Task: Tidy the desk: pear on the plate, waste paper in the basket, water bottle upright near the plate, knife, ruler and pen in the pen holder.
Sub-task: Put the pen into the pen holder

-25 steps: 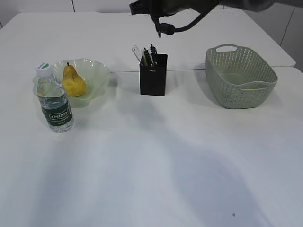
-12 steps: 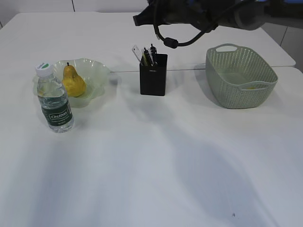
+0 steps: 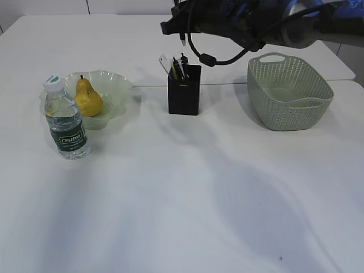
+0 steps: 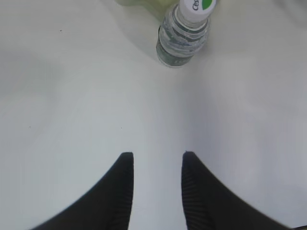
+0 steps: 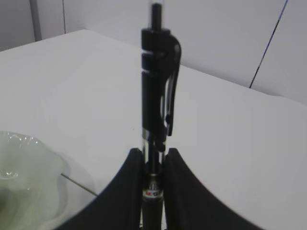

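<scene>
Setting: white desk [image 3: 182, 199], pale wall behind; light from above throws soft arm shadows.
Pen [image 5: 156, 96]: pinched between the pressed-together jaws of the right gripper [image 5: 152, 160], clip end up in the right wrist view; in the exterior view only a thin tip [image 3: 182, 40] shows, hanging above and behind the pen holder [image 3: 183, 90].
Pen holder: black, upright, mid-desk, already holding several slim items whose kinds are hard to tell apart.
Change: over the last second the right arm [image 3: 256, 23] has shifted slightly left and a little down, so the pen now sits almost over the holder; judged, the drop is the last step pending.
Left gripper [image 4: 156, 158]: spread and empty, hovering over bare desk, near the water bottle [image 4: 184, 33].
Settled items: pear [image 3: 88, 98] on the plate [image 3: 116, 85]; bottle upright just beside the plate; basket [image 3: 289, 91] at right, contents indistinct.
View contrast: only the wrist camera proves the grip; only the exterior view shows the pen's place relative to the holder.
</scene>
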Robot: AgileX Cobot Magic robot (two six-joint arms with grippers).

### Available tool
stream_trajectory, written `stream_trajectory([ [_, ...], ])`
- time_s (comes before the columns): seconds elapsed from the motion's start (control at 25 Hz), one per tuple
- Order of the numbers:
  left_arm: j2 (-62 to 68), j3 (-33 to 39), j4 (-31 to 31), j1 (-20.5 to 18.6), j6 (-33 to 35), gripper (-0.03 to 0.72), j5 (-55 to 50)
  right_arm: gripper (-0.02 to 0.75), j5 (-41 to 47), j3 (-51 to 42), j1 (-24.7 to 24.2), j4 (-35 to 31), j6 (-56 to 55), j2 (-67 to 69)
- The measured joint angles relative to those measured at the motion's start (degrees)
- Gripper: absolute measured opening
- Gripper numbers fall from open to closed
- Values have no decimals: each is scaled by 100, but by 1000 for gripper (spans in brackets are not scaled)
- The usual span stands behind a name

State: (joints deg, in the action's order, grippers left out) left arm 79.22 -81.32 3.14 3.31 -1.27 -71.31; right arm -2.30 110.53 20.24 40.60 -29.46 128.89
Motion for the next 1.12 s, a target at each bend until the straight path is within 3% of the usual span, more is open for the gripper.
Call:
stream_trajectory([
  [1.12, 0, 0, 0, 0, 0, 239, 0, 101, 150, 0, -180, 21, -301, 740],
])
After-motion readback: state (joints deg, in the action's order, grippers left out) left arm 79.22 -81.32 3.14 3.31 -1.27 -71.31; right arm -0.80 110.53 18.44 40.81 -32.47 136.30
